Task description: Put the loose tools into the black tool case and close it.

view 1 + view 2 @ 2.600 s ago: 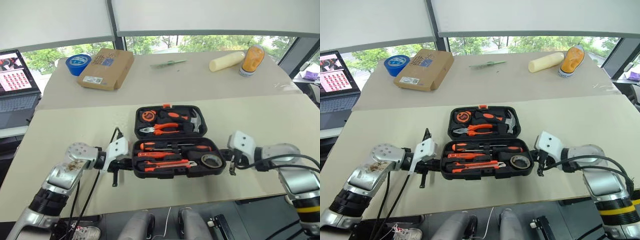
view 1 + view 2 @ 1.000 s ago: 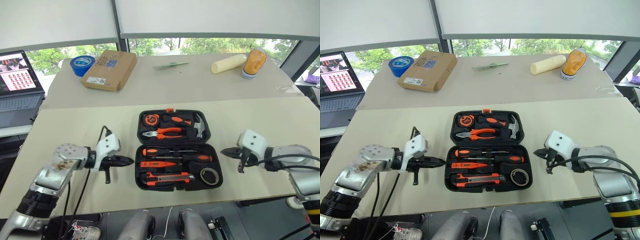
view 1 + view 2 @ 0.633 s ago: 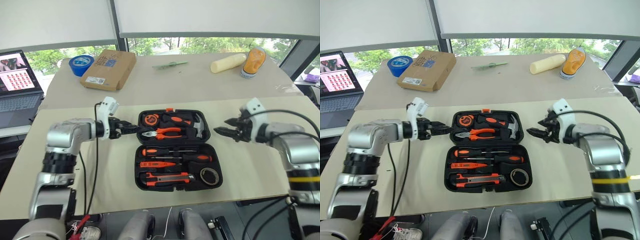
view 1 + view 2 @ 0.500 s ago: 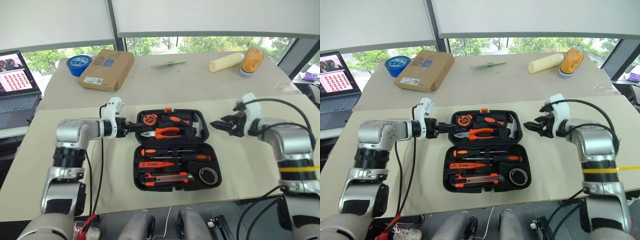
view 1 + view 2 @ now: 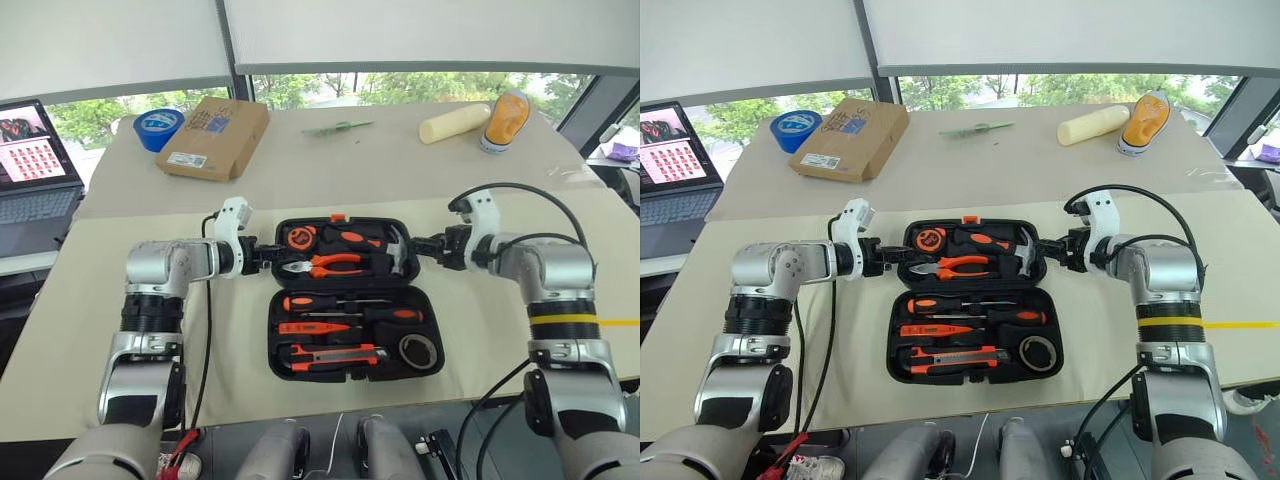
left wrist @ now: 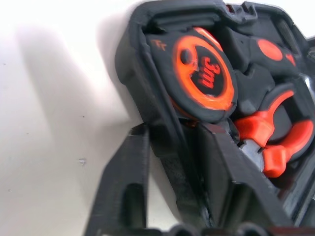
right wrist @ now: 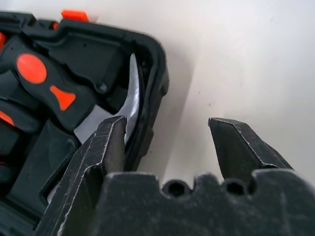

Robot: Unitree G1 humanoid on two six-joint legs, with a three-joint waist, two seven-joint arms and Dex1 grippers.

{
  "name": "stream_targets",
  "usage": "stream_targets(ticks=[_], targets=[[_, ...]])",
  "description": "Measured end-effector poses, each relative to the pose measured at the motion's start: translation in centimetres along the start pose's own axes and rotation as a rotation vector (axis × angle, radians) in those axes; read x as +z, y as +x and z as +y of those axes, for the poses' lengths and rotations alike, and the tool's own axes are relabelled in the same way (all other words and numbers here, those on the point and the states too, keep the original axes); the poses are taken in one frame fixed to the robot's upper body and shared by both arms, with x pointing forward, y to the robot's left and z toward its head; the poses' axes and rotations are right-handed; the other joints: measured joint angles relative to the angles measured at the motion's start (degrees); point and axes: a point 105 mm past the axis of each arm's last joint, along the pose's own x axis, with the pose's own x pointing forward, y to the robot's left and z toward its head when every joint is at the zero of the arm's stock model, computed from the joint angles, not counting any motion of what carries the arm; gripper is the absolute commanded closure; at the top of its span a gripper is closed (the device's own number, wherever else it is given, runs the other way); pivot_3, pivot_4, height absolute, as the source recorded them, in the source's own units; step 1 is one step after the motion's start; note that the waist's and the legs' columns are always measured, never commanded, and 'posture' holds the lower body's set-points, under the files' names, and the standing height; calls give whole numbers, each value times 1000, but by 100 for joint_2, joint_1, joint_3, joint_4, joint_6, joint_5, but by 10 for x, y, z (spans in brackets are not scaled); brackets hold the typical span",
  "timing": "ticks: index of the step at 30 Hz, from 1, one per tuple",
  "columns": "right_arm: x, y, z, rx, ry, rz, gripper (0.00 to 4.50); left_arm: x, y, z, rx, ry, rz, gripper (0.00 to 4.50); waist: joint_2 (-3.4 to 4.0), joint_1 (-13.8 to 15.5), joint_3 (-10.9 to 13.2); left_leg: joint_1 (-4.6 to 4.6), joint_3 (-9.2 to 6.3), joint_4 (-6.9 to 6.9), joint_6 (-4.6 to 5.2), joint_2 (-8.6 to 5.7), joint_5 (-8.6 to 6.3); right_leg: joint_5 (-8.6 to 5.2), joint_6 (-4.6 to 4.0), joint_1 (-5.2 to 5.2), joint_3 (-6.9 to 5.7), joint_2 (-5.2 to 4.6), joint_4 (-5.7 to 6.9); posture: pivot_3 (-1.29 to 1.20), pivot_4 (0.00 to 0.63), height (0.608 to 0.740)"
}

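One open case [image 5: 345, 295]: I count three screwdrivers [image 5: 335, 301], one knife [image 5: 335, 354], one tape ring [image 5: 418, 350]. Left claw [image 6: 170, 147] pinches its rim; right claw [image 7: 167, 132] gapes astride the opposite rim.

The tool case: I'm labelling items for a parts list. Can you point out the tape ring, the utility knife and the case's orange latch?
tape ring [image 5: 420, 350], left eye view, on its dark band.
utility knife [image 5: 335, 355], left eye view, mid-body.
orange latch [image 5: 338, 216], left eye view, on the tab.
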Motion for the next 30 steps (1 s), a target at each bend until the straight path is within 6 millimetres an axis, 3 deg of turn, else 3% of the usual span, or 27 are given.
stream_targets(ticks=[6, 15, 19, 25, 27, 30], targets=[[4, 0, 6, 15, -28, -10, 4494, 0, 0, -1, 5, 8, -3, 3988, -4, -1, -3, 2, 0, 0, 0, 0, 0, 0, 0, 1, -1, 3, 1, 0, 150, 735], [12, 4, 5, -1, -3, -14, 4500, 4, 7, -4, 7, 26, -36, 4025, -7, 5, -6, 1, 1, 5, -8, -5, 8, 0, 0, 1, -2, 6, -4, 0, 150, 735], [34, 5, -4, -52, -8, -65, 4500, 28, 18, -7, 30, 95, -140, 4025, -8, 36, -4, -23, 1, 8, -8, -12, 20, 2, -3, -18, -1, 3, -17, 0, 150, 735], [83, 5, -14, -141, -83, -270, 4500, 86, 19, -27, 33, 292, -386, 4025, -9, -60, -4, -43, 0, 0, -8, -6, 21, 3, -4, -34, -2, -12, -4, 0, 150, 735], [92, 3, -15, -160, -122, -322, 4500, 94, 17, -32, 29, 343, -445, 4025, -9, -82, -4, -43, 0, -3, -7, -5, 21, 3, -4, -36, -2, -13, -9, 0, 150, 735], [87, -2, -12, -154, -198, -377, 4500, 85, 11, -32, 23, 434, -469, 4025, -8, -121, -5, -43, 0, -13, -4, -2, 19, 3, -4, -40, -1, -12, -15, 0, 150, 735]])
